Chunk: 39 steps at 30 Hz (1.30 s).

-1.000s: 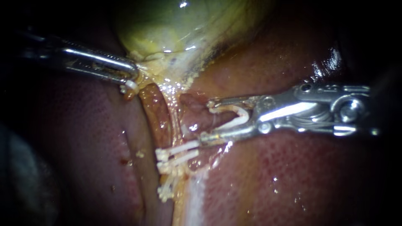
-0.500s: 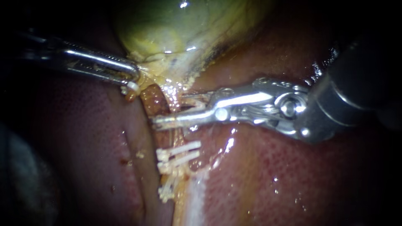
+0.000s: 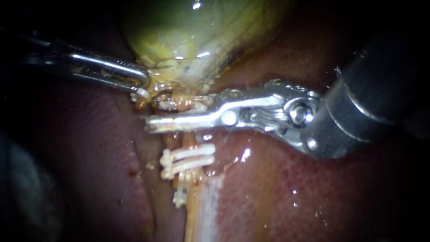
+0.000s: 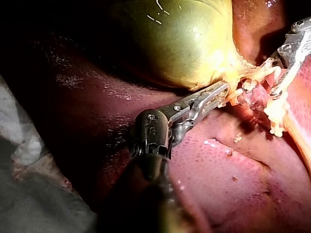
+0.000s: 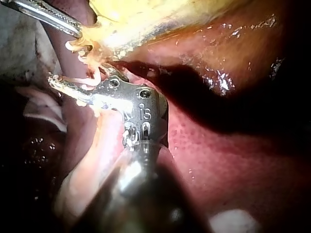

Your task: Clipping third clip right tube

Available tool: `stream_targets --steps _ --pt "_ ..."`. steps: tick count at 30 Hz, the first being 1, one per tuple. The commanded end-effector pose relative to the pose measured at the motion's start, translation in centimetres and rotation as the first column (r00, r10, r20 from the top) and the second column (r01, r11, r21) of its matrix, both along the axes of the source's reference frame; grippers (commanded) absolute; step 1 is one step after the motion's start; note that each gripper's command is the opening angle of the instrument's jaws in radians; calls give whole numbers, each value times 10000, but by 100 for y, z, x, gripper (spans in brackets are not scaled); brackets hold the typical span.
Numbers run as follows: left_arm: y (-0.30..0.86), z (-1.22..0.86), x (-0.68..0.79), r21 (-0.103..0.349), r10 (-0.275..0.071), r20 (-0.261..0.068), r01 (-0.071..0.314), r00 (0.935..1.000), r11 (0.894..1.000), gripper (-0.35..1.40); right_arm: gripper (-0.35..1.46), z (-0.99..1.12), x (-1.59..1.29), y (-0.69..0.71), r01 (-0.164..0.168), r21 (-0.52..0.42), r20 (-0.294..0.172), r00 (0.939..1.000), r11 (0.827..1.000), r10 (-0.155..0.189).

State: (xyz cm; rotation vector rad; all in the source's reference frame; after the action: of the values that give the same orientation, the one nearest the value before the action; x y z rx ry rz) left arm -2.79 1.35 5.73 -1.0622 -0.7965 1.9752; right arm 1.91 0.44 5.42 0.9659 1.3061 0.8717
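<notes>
gallbladder is gripped by left instrument claw, upper left | tube is between open jaws of right instrument claw, centre

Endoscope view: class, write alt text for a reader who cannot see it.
The right instrument reaches across the tube just below the gallbladder, above white clips already on it. The left instrument grips the gallbladder's lower end, with red liver around.
</notes>
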Motion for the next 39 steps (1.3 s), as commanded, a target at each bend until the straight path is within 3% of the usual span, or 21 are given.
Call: stream_targets --steps 1,6,11,19,39 --pt "0 0 0 -1 -1 0 1 10000 10000 -35 45 -2 1 2 -22 56 -43 10000 10000 23" --pt "0 0 0 -1 0 0 0 10000 10000 -35 42 -1 0 3 -31 120 -34 10000 9999 31" --pt "0 0 0 -1 1 1 -1 10000 10000 -35 28 0 -1 4 -59 414 7 10000 9991 59" --pt "0 0 0 -3 0 0 0 10000 10000 -35 -35 -1 -9 3 -138 1580 149 9998 9873 116" --pt "0 0 0 -4 -1 -2 1 10000 10000 -35 -35 -1 -14 -1 -106 1803 126 9999 9836 84"
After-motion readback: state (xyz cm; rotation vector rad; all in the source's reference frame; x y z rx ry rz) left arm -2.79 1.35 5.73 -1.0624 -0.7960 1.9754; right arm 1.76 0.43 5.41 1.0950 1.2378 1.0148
